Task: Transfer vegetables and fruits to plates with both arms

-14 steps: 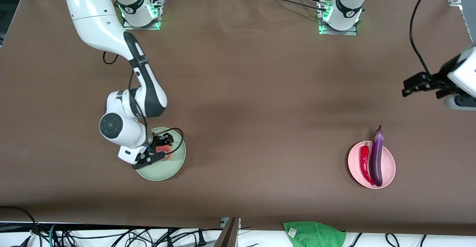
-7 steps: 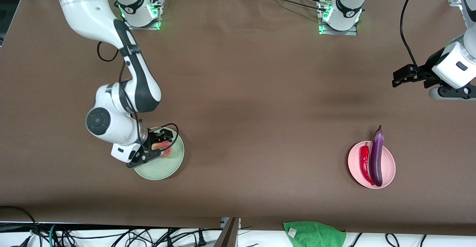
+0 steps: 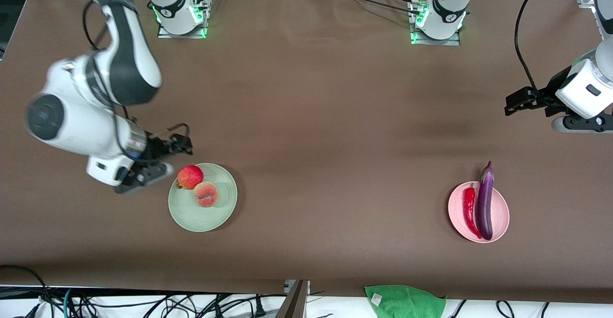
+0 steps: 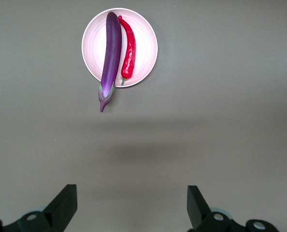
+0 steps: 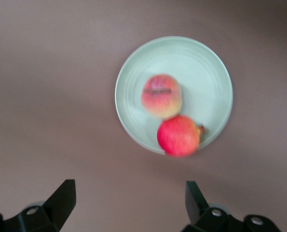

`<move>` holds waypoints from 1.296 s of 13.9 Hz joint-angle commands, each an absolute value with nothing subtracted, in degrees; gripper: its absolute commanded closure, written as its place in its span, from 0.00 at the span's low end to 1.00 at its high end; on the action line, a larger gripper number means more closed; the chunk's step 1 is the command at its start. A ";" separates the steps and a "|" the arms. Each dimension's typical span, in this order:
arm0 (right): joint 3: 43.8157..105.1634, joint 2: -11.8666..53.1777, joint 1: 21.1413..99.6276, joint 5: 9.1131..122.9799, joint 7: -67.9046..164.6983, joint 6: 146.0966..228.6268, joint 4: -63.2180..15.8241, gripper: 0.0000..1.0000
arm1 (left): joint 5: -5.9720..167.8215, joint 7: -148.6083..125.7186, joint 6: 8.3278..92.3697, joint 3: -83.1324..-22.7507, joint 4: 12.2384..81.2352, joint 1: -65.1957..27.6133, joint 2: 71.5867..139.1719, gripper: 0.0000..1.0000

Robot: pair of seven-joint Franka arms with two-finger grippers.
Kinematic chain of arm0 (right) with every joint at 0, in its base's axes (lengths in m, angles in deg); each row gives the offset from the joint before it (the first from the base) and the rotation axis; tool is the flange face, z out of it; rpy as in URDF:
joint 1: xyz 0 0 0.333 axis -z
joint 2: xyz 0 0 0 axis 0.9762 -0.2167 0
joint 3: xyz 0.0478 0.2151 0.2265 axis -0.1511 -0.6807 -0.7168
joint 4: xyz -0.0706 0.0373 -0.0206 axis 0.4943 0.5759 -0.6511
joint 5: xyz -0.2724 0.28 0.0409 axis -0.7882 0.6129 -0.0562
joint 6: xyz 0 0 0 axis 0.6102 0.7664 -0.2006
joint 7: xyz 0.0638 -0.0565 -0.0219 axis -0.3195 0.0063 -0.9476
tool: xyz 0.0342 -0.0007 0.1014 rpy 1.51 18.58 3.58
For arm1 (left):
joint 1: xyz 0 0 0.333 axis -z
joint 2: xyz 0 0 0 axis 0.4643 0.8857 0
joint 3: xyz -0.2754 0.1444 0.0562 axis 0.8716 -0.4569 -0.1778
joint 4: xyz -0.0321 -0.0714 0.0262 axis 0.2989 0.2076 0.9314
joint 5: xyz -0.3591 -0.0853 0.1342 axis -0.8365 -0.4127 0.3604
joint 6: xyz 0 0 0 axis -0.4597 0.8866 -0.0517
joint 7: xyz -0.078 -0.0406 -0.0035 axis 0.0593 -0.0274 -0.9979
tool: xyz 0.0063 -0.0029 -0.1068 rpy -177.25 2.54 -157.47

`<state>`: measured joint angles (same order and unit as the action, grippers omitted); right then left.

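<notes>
Already all four pieces sit on plates. On the green plate (image 3: 202,197), toward the right arm's end of the surface (image 3: 316,117), the red fruit (image 3: 190,176) lies at the rim farther from the front camera, touching the peach (image 3: 206,194), which rests nearer the plate's middle. On the pink plate (image 3: 478,211), toward the left arm's end, the eggplant (image 3: 485,200) and the chili (image 3: 471,210) lie side by side, the eggplant's stem end hanging over the rim.

The right gripper (image 3: 177,144) hovers over bare surface just beside the green plate; its fingers (image 5: 62,199) are spread wide and hold nothing. The left gripper (image 3: 519,101) hangs over bare surface well apart from the pink plate, fingers (image 4: 63,204) likewise parted and empty.

As for handling, the two round fruits look firm and smooth, probably light, and apt to roll; each is best pinched across its widest part from straight above. The red one, so close to the rim, could tip off if nudged. The eggplant is glossy and likely slippery, long enough to swing if taken by one end, so its middle is the place to hold. The chili is slim, curved and light; a hold across its thicker upper half, below the stem, seems safest. From this layout, the task looks essentially done.
</notes>
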<state>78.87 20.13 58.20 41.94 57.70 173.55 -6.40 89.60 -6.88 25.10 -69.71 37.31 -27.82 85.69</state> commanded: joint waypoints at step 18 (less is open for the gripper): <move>72.82 38.50 66.23 28.32 51.54 165.87 -15.39 0.00 | 89.48 -7.19 24.77 -69.60 32.45 -28.81 88.55 0.00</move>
<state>73.21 39.99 65.01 28.27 50.85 167.08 -18.61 89.60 -6.92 25.37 -69.69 34.68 -29.06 87.15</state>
